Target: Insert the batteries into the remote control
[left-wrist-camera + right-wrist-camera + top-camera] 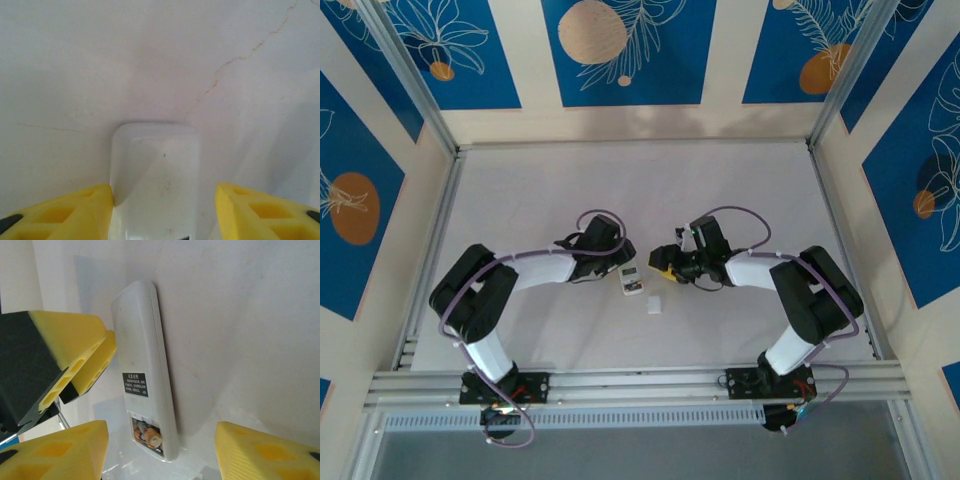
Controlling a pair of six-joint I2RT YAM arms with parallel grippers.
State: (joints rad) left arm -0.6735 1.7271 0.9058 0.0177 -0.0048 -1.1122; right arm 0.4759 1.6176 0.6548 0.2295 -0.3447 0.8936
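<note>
Left gripper (164,207): released, yellow jaws astride the small flat white rectangular plastic remote control (155,165). One finger touches its edge, the other stands apart.

Right gripper (162,442): released, jaws wide of the remote control's compartment end.

Thin dark gold-ended batteries (148,436): lying in the uncovered compartment.

Pale surface (550,200): carries the remote control at centre, with a small white square piece (654,305) just near-right of it.

Surface finishes — plastics, metal, tabletop.
The remote control (145,365) is showing smooth, faintly glossy white plastic with a matt dark label (136,384); the batteries (148,436) are glinting metallic gold at their ends; the fingers (60,215) of the left gripper (165,212) are presenting matt yellow plastic — the table (100,60) is looking matt and hairline-cracked.
</note>
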